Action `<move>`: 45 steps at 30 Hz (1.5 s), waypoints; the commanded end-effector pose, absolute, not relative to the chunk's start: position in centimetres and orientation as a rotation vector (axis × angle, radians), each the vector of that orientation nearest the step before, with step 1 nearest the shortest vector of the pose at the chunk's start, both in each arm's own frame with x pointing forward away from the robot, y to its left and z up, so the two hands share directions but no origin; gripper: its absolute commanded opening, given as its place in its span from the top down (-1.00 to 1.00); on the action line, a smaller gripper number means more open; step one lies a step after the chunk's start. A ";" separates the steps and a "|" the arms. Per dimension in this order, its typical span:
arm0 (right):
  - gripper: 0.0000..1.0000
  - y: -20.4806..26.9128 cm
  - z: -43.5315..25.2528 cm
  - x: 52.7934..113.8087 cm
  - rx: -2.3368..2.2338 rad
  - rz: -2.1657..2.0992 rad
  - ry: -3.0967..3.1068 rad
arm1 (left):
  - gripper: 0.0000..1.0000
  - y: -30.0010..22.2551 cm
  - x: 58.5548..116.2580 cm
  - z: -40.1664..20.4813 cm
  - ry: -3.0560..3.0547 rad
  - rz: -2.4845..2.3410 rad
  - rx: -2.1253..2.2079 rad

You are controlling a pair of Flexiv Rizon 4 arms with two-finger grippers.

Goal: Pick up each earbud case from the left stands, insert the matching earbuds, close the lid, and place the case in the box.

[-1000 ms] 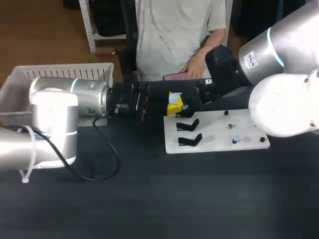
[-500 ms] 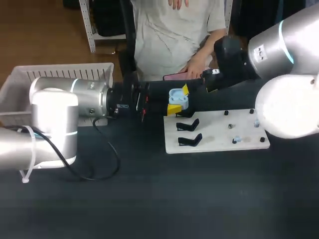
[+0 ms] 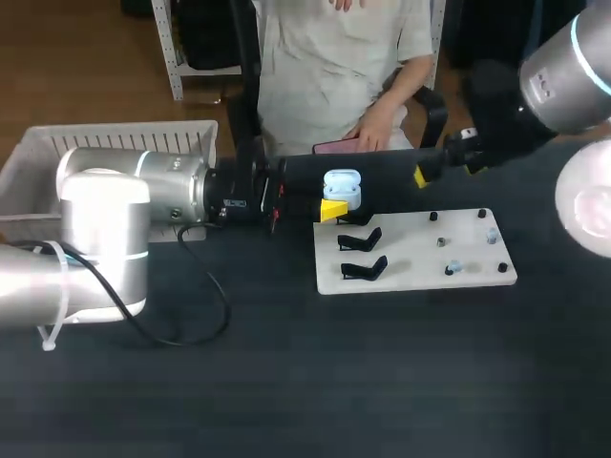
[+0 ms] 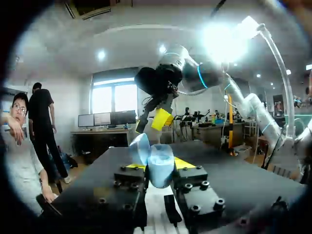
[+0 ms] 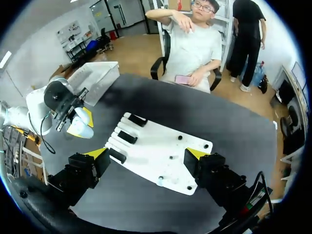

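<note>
I can read no text, number or sign; the small label (image 3: 234, 203) on my left arm is too blurred.

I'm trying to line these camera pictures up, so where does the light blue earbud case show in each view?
Head view: the earbud case, lid open, sits at the left arm's tip, behind the white board.
Left wrist view: the case is close up, between its own fingers.
Right wrist view: the case is beside the white board, held by the other arm.
Shared landmark: the left gripper's yellow fingers clamping it.
</note>
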State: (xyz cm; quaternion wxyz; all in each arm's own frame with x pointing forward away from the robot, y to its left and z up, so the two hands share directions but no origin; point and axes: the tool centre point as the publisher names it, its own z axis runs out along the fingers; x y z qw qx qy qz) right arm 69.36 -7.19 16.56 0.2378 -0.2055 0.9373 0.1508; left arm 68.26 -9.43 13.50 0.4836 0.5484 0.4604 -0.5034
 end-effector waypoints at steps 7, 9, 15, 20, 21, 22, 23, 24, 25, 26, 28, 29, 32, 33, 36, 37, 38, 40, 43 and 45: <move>-1.00 -12.1 12.9 70.1 -0.373 -0.309 2.853 | 1.00 -9.4 68.3 13.5 1.120 -1.226 1.336; -1.00 -12.8 11.8 70.3 -0.372 -0.330 2.886 | 1.00 -9.4 68.3 13.5 1.120 -1.226 1.336; -1.00 -14.1 8.6 70.7 -0.379 -0.383 2.967 | 1.00 -9.4 68.3 13.5 1.120 -1.226 1.336; -0.86 -14.9 6.8 70.7 -0.378 -0.404 3.020 | 1.00 -9.4 68.3 13.5 1.120 -1.226 1.336; -0.77 -15.1 6.5 70.8 -0.371 -0.403 3.027 | 1.00 -9.4 68.3 13.5 1.120 -1.226 1.336; -0.75 -15.3 6.3 70.8 -0.367 -0.414 3.029 | 1.00 -9.4 68.3 13.5 1.120 -1.226 1.336; -0.64 -15.5 6.0 70.8 -0.359 -0.415 3.035 | 1.00 -9.4 68.3 13.5 1.120 -1.226 1.336; -0.35 -15.7 5.8 70.8 -0.353 -0.410 3.040 | 1.00 -9.4 68.3 13.5 1.120 -1.226 1.336; -0.01 -15.8 5.6 70.8 -0.351 -0.410 3.041 | 1.00 -9.4 68.3 13.5 1.120 -1.226 1.336; 0.00 -16.0 5.3 70.8 -0.344 -0.410 3.046 | 1.00 -9.4 68.3 13.5 1.120 -1.226 1.336; 0.03 -16.1 5.1 70.7 -0.336 -0.401 3.053 | 1.00 -9.4 68.3 13.5 1.120 -1.226 1.336; 0.06 -16.1 5.0 70.7 -0.334 -0.401 3.053 | 1.00 -9.4 68.3 13.5 1.120 -1.226 1.336; 0.10 -16.1 4.8 70.7 -0.325 -0.391 3.053 | 1.00 -9.4 68.3 13.5 1.120 -1.226 1.336; 0.11 -16.2 4.7 70.7 -0.323 -0.391 3.052 | 1.00 -9.4 68.3 13.5 1.120 -1.226 1.336; 0.21 -16.1 4.5 70.7 -0.318 -0.386 3.050 | 1.00 -9.4 68.3 13.5 1.120 -1.226 1.336; 0.19 -16.0 4.4 70.6 -0.317 -0.386 3.050 | 1.00 -9.4 68.3 13.5 1.120 -1.226 1.336; 0.18 -16.0 4.3 70.6 -0.314 -0.384 3.050 | 1.00 -9.4 68.3 13.5 1.120 -1.226 1.336; 0.24 -15.9 4.2 70.6 -0.305 -0.374 3.045 | 1.00 -9.4 68.3 13.5 1.120 -1.226 1.336; 0.30 -15.9 3.7 70.6 -0.298 -0.369 3.043 | 1.00 -9.4 68.3 13.5 1.120 -1.226 1.336; 0.22 -15.9 3.6 70.6 -0.291 -0.364 3.041 | 1.00 -9.4 68.3 13.5 1.120 -1.226 1.336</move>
